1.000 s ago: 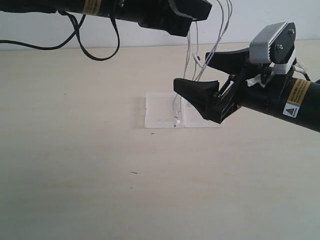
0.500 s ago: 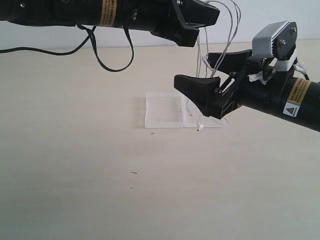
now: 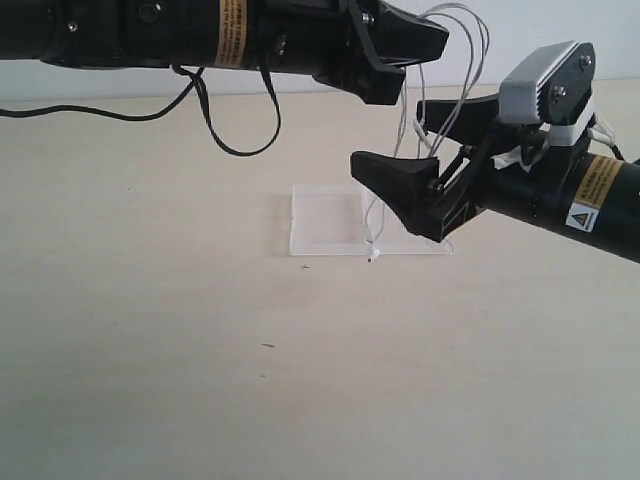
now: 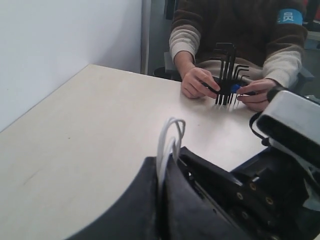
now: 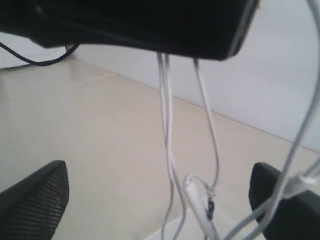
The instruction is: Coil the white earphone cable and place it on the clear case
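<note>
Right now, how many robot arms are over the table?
2. The left arm extends from the upper left, jaws shut on the white earphone cable; the right arm extends from the right, jaws open around the hanging strands.

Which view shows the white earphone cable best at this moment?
The exterior view: the white earphone cable hangs from the shut left gripper down to the clear case. The left wrist view shows only a loop pinched in the jaws. The right wrist view shows blurred close-up strands, their ends cut off.
</note>
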Action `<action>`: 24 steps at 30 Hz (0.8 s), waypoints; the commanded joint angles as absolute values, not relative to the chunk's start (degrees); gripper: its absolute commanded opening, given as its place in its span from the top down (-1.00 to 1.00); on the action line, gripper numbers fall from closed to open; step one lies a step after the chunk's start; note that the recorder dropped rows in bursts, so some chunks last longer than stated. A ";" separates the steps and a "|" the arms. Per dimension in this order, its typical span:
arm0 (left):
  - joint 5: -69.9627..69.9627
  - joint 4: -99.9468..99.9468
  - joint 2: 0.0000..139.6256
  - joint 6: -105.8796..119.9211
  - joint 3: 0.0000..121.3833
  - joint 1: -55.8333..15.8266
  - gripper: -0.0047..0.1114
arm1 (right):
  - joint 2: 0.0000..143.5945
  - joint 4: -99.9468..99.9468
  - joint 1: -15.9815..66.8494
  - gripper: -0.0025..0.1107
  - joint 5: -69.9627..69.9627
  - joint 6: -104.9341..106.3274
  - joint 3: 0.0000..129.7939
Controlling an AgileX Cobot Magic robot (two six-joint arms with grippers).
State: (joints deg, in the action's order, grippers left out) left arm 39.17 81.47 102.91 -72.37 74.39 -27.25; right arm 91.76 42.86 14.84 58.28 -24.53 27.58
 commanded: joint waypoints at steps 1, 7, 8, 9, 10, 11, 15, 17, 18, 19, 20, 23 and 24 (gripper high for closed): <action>39.50 80.62 102.67 -72.17 74.56 -27.14 0.92 | 92.48 42.13 14.60 -0.67 56.58 -23.59 27.98; 39.50 80.82 102.67 -72.98 74.56 -27.14 0.92 | 93.29 41.94 14.60 -0.67 57.30 -23.59 27.98; 39.50 80.82 102.67 -73.10 74.56 -27.14 0.92 | 93.29 41.94 14.60 -0.67 57.30 -23.59 27.98; 39.50 80.82 102.67 -73.66 74.56 -27.14 0.92 | 93.29 41.94 14.60 -0.67 57.30 -23.59 27.98; 39.50 80.96 102.67 -73.91 74.56 -27.14 0.92 | 93.29 42.08 14.60 -0.67 57.30 -23.59 27.98; 39.50 81.11 102.57 -73.91 74.56 -27.14 0.92 | 93.29 42.08 14.60 -0.67 57.30 -23.59 27.98; 39.50 81.69 102.57 -73.91 74.56 -27.14 0.92 | 93.29 42.08 14.60 -0.67 57.30 -23.59 27.98; 39.50 81.95 102.57 -73.91 74.56 -27.14 0.92 | 93.29 42.08 14.60 -0.67 57.30 -23.59 27.98; 39.50 82.08 102.57 -73.91 74.56 -27.14 0.92 | 93.29 42.08 14.60 -0.67 57.30 -23.59 27.98; 39.50 82.08 102.57 -73.91 74.56 -27.14 0.92 | 93.29 42.08 14.60 -0.67 57.30 -23.59 27.98; 39.50 82.08 102.57 -73.91 74.56 -27.14 0.92 | 93.29 42.08 14.60 -0.67 57.30 -23.59 27.98; 39.50 82.08 102.57 -73.91 74.56 -27.14 0.92 | 93.29 42.08 14.60 -0.67 57.30 -23.59 27.98; 39.50 82.08 102.57 -73.91 74.56 -27.14 0.92 | 93.29 42.08 14.60 -0.67 57.30 -23.59 27.98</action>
